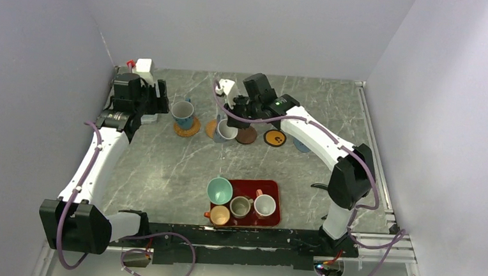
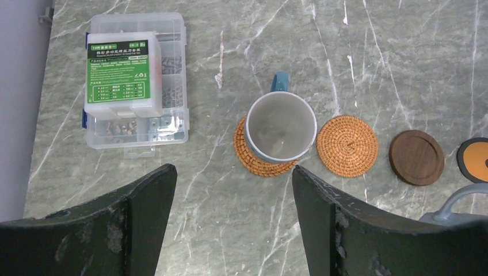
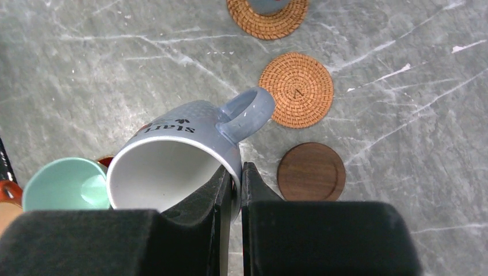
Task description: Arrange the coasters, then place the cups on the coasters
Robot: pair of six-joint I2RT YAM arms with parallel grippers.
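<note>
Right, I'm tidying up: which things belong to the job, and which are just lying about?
Job: blue-handled mug on wicker coaster; bare wicker coaster; brown coaster; black-orange coaster; bluish coaster; grey mug in right gripper; teal cup; olive cup; white cup; orange cup.
Lying about: plastic parts box; red tray.

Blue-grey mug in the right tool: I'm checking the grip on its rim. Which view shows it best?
Right wrist: the blue-grey mug, rim pinched by the right tool, sits large left of centre. Top external shows it small; left wrist catches only its handle.
</note>
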